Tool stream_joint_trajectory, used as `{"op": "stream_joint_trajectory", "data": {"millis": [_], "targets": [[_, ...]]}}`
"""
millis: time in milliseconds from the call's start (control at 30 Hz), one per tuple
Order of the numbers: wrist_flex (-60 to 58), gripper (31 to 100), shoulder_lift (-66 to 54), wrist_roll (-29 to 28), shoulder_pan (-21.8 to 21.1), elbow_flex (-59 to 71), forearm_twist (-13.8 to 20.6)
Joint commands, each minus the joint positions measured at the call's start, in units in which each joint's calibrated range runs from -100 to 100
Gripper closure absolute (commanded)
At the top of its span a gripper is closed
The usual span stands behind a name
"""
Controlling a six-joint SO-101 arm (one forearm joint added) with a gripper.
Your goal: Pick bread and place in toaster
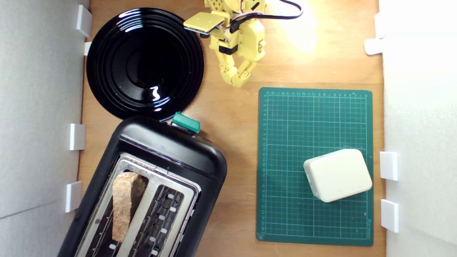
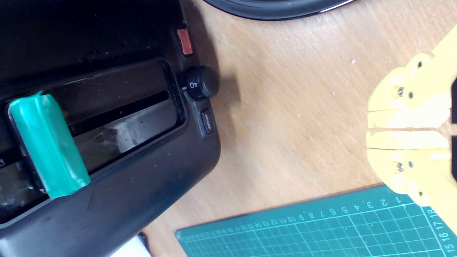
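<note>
Bread (image 1: 122, 205) seated upright in the toaster (image 1: 167, 150) slot nearer the worktop (image 1: 228, 117) edge at the exterior view's left, crust uppermost for lever-down toasting; pincer (image 1: 238, 82) closed and empty, parked near the far edge, well clear of both.

Table (image 1: 232, 142): wood, matt, fine grain visible; plate (image 1: 144, 62): black, high gloss, ridged rings throwing sharp reflections; toaster (image 1: 171, 150): black plastic shell, smooth, dull sheen, dust specks in the wrist view; its top plate (image 1: 151, 187): silver metal, brushed look; lever (image 2: 48, 142): teal-green, smooth, slightly shiny; bread (image 1: 123, 203): rough, floury brown crust; cutting mat (image 1: 314, 164): green, matt, printed grid; box (image 1: 337, 175): cream plastic, smooth, satin; gripper (image 1: 236, 82): yellow plastic, matt.
</note>
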Motion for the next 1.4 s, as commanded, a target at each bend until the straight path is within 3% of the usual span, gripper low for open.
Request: {"op": "stream_joint_trajectory", "data": {"millis": [0, 1367], "targets": [[0.94, 98.5, -0.60, -0.20, 0.59, -0.02, 0.03], [0.85, 98.2, -0.44, -2.14, 0.51, -0.11, -0.87]]}}
